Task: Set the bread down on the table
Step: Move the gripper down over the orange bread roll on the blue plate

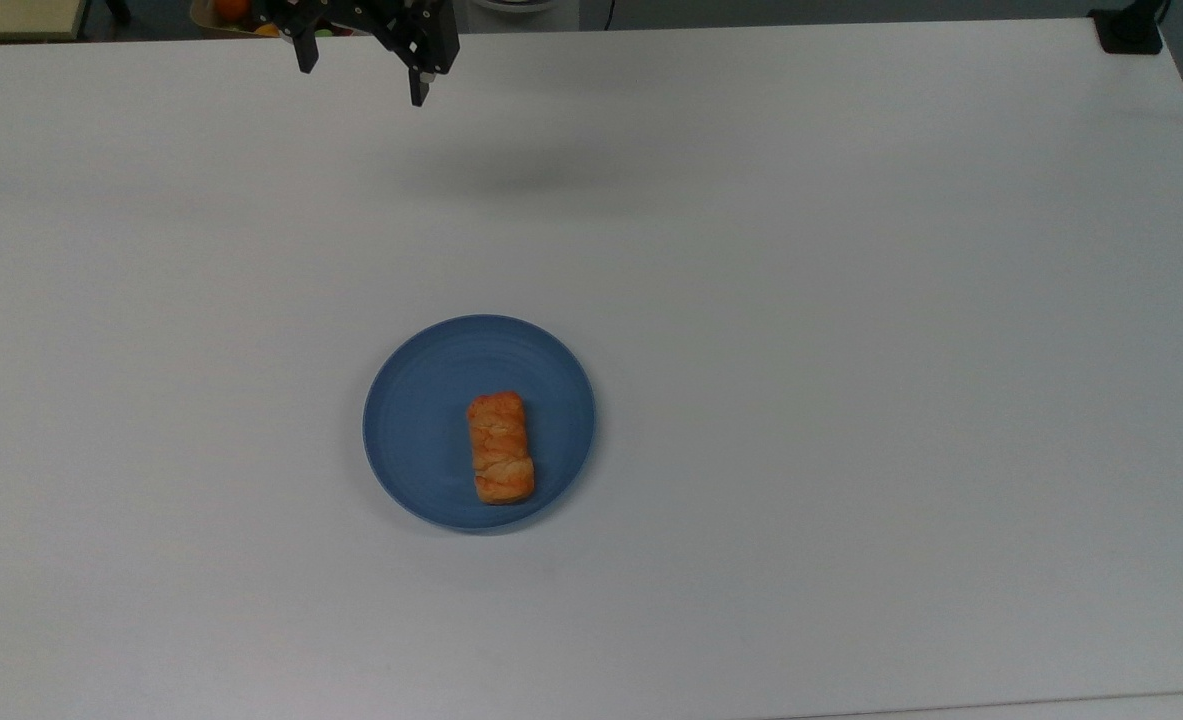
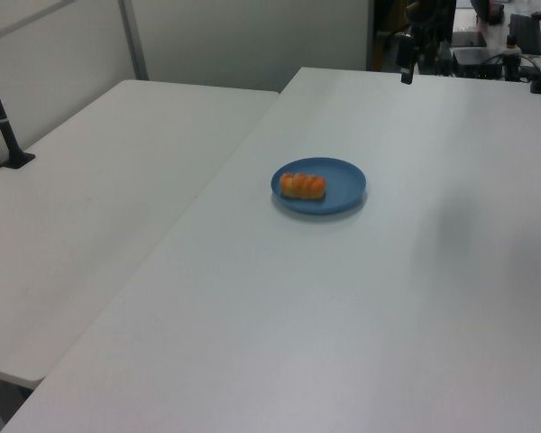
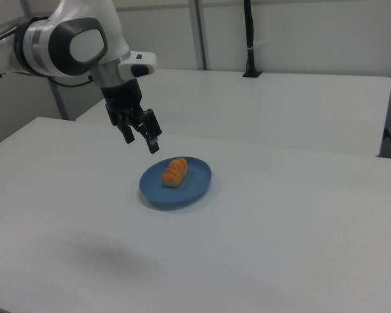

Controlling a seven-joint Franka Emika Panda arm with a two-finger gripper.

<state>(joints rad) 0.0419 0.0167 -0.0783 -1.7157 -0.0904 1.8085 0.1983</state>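
Note:
The bread [image 1: 500,447] is a golden-orange lumpy roll lying on a round blue plate [image 1: 421,420] near the middle of the white table [image 1: 851,350]. It also shows as the bread [image 2: 303,186] [image 3: 175,171] on the plate [image 2: 345,183] [image 3: 195,187] in the left view and the right view. My gripper [image 1: 362,75] hangs high above the table's far edge, well away from the plate, open and holding nothing. In the right view the gripper [image 3: 141,141] hovers above and to the left of the plate. The left view has the gripper [image 2: 406,72] far behind the plate.
A black mount [image 1: 1131,30] sits at the table's far right corner in the top view. A second white table [image 2: 99,180] adjoins on the left view's left, with a black pole [image 2: 4,117] on it. An orange fruit [image 1: 231,8] lies beyond the far edge.

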